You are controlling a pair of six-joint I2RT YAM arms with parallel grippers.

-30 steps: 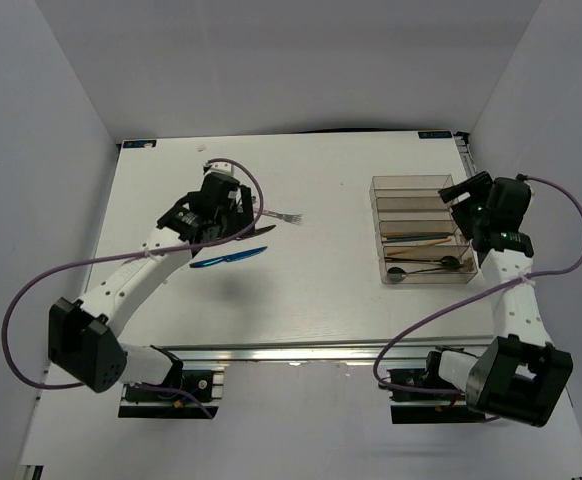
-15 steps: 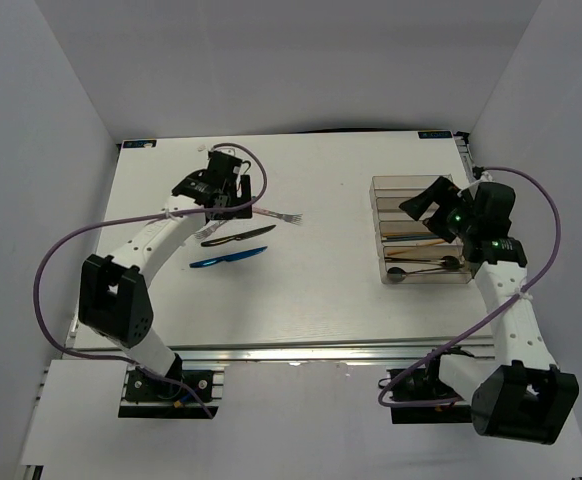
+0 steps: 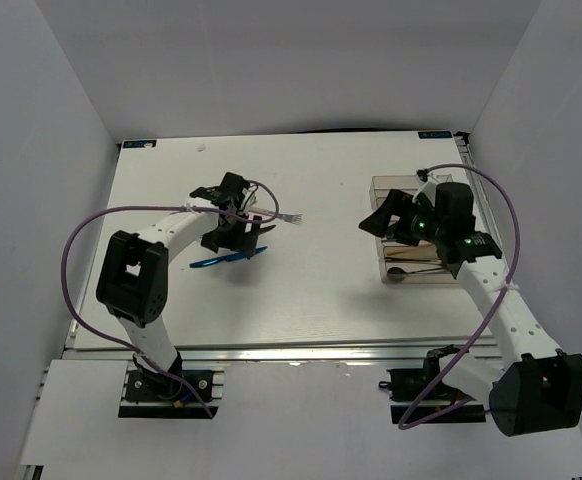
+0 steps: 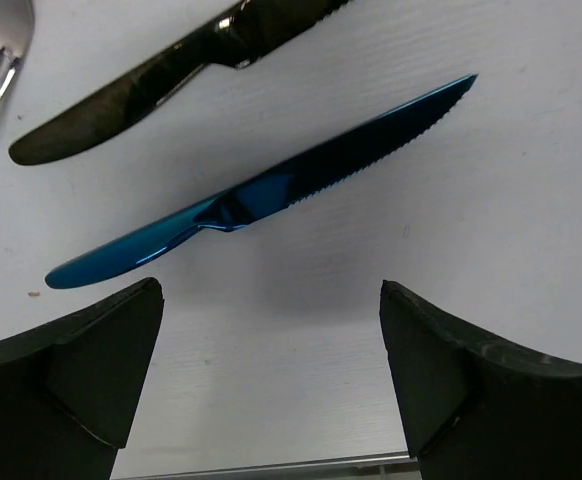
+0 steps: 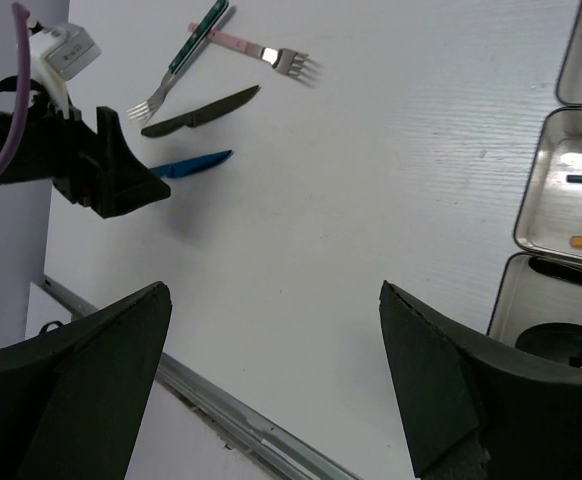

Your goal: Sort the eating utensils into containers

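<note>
Two knives are lying parallel on the table's [image 3: 311, 300] left side, long axes roughly left-right: blue knife [image 4: 261, 190] nearer, tip pointing toward the tray [image 3: 401, 183], black knife [image 4: 161, 75] just beyond. Left gripper [image 4: 271, 300] is hovering above the blue one, jaws spread, empty. Right gripper [image 5: 274, 295] is hanging wide open at the tray's left edge.

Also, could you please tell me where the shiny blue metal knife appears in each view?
Top external: shiny blue metal knife, left of centre.
Left wrist: mid-frame, diagonal.
Right wrist: upper left.
Shared landmark: black knife alongside it.
</note>
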